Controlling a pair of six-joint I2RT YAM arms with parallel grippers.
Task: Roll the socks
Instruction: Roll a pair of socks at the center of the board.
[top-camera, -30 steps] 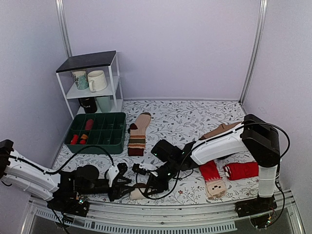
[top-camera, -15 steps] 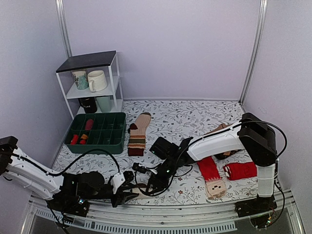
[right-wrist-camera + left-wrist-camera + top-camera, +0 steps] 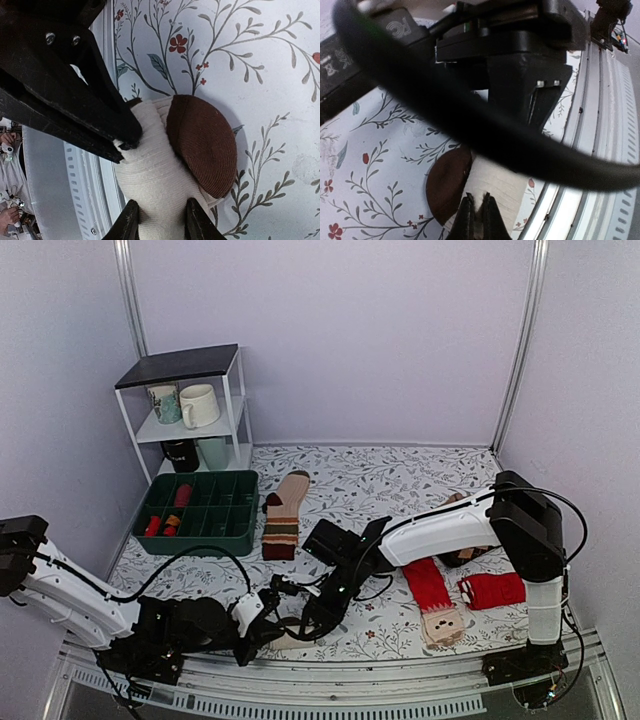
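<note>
While the right gripper [image 3: 161, 212] clamps the socks [image 3: 150, 167] and the left gripper [image 3: 478, 202] is pinched shut at their edge, the roll should be wound tight.

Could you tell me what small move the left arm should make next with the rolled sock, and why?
Probably a short, gentle pull with the left gripper away from the rolled sock. It is shut at the sock's cream edge, while the right gripper clamps the roll from both sides. A small tug would show whether fabric is caught.
</note>
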